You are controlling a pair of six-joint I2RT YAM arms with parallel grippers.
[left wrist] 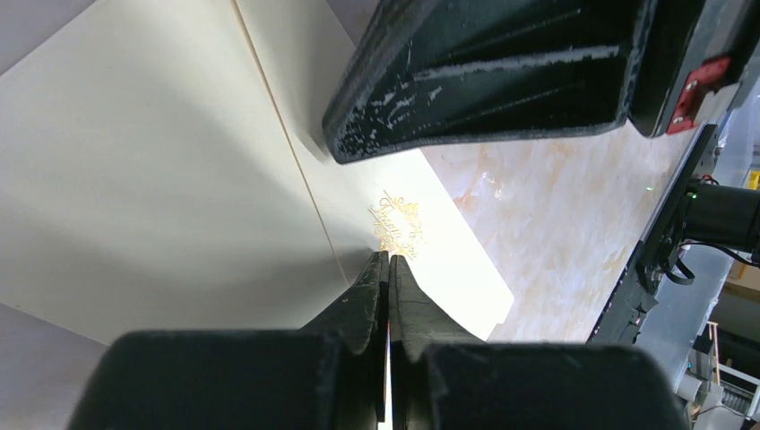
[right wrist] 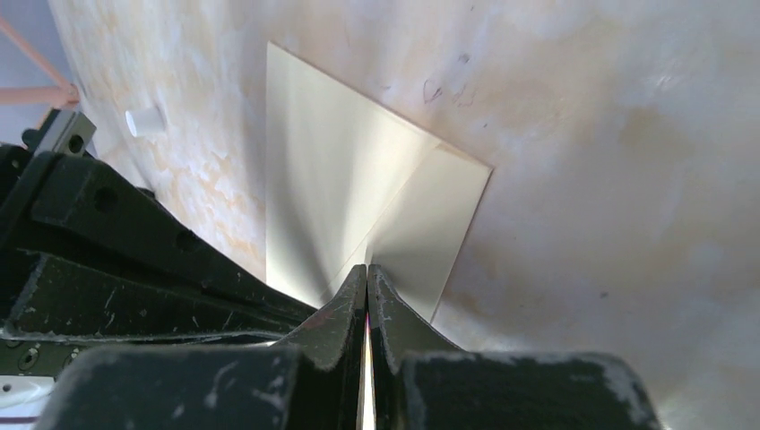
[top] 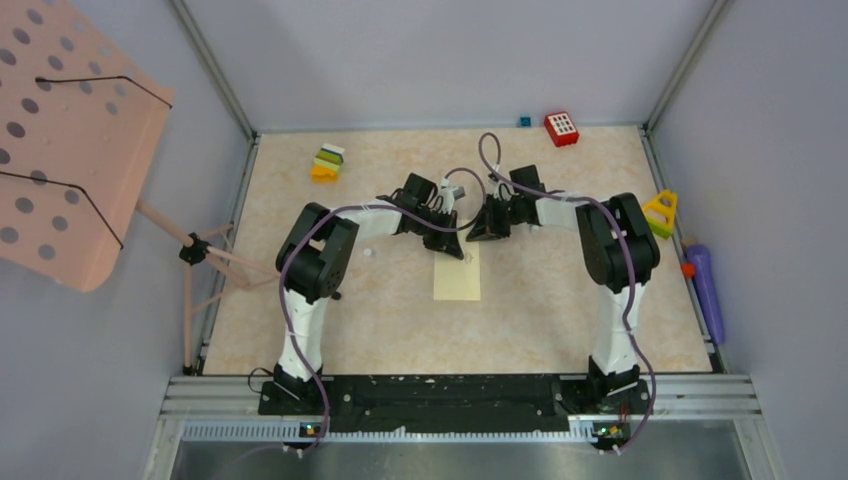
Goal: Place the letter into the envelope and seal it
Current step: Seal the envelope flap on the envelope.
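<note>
Since both arms meet over the envelope (top: 457, 275), which step is in hand? (Trainee)

Sealing, by my judgement. The envelope lies flat on the table (top: 560, 300), midway between the two arms, with its far end under their claws. The letter is not in view; I take it to be inside, but the pictures cannot confirm that. (Instructor)

State of the claws? (Trainee)

The left gripper (left wrist: 389, 262) has its jaws pressed together with nothing between them. Its tips appear to rest on the envelope face, just beside the gold mark (left wrist: 397, 224) and near a diagonal crease (left wrist: 287, 143). The right gripper (right wrist: 367, 269) is likewise closed and empty. Its tips point down where two fold lines (right wrist: 403, 202) meet, at the end of the envelope farthest from the arm bases. The two claws stand close beside each other. (Instructor)

What does the next move call for? (Trainee)

Downward pressure, drawn along the crease so that the paper bonds over its whole length. Keep the jaws closed: closed tips serve as a blunt pressing tool. One claw should pin the envelope while the other slides, because thin paper on a smooth table will likely skid. Whether the envelope is already stuck shut cannot be told from these views. (Instructor)
</note>
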